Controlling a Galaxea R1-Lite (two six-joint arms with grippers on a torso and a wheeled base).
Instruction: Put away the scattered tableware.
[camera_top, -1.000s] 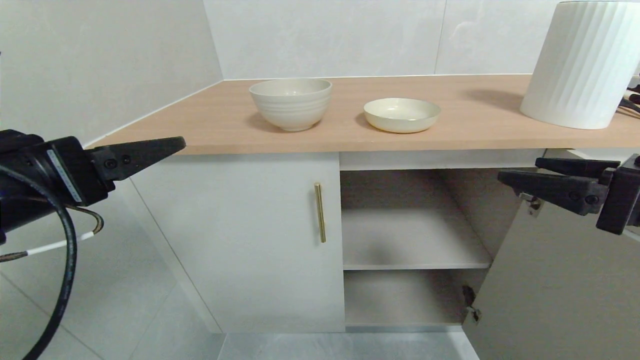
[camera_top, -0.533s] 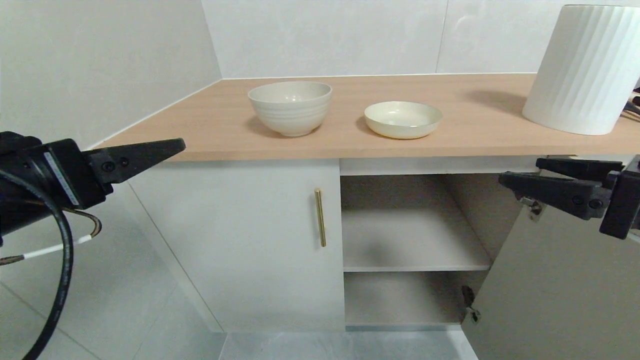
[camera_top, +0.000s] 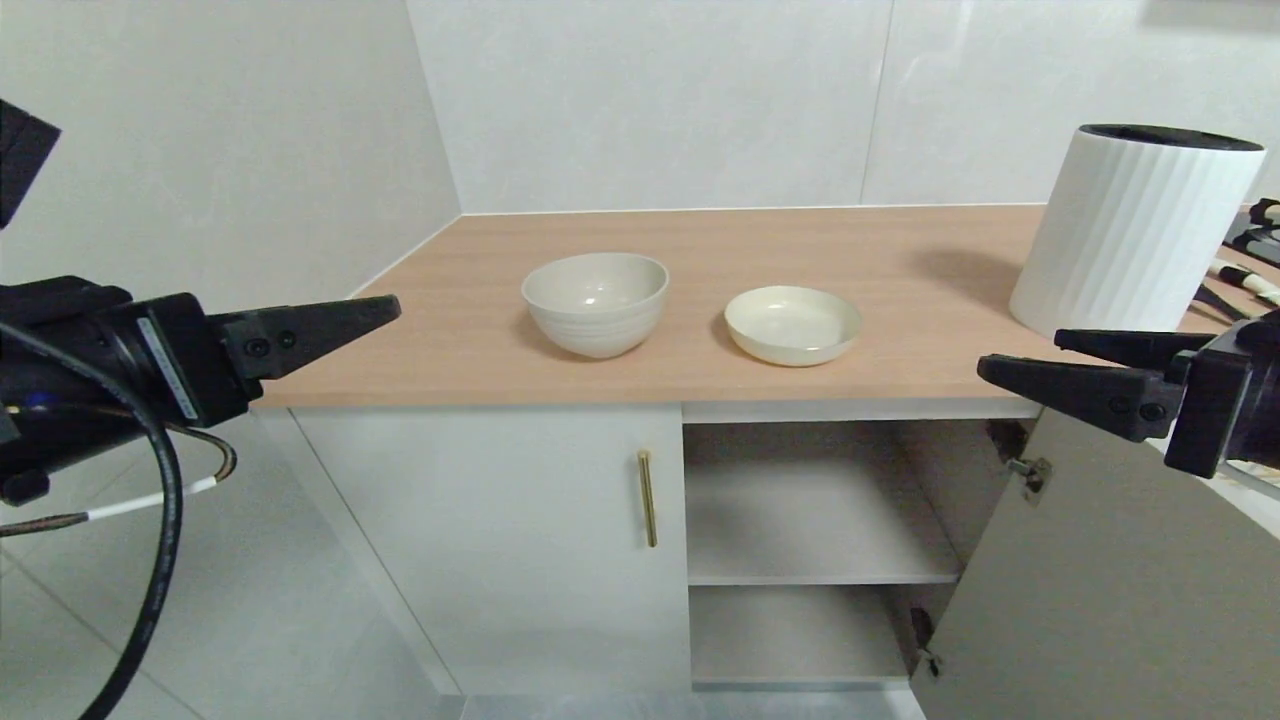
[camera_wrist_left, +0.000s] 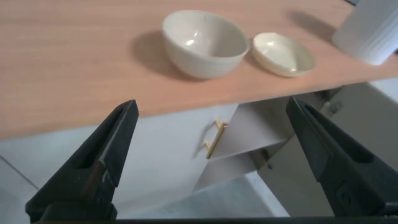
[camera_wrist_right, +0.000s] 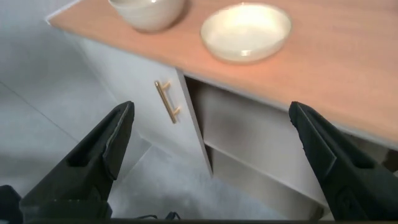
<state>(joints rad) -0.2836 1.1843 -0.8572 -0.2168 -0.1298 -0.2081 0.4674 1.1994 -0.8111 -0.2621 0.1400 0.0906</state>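
Since 1 s ago the head camera has shifted, so the whole scene sits lower in the frame and more wall shows above it. Nothing on the counter (camera_top: 900, 260) has changed place against its neighbours, and both arms stay at about the same edges of the frame.

At centre frame I see the bowl (camera_top: 595, 300) standing upright on the counter, with the dish (camera_top: 793, 323) just to its right and apart from it. Both are near the front edge.

My left gripper (camera_top: 380, 312) is at the left edge, level with the counter's front corner. In its wrist view the 2 fingers are spread wide with nothing between them. My right gripper (camera_top: 1020, 355) is at the right edge, just above the counter edge. It is also released and empty.

Below the dish, the right cabinet door (camera_top: 1100, 580) is swung open in the lower right, showing a bare shelf (camera_top: 810, 540). The left door (camera_top: 500, 540) is closed, and its brass handle (camera_top: 647, 497) is vertical. A white ribbed canister (camera_top: 1140, 245) stands at the upper right of the counter.
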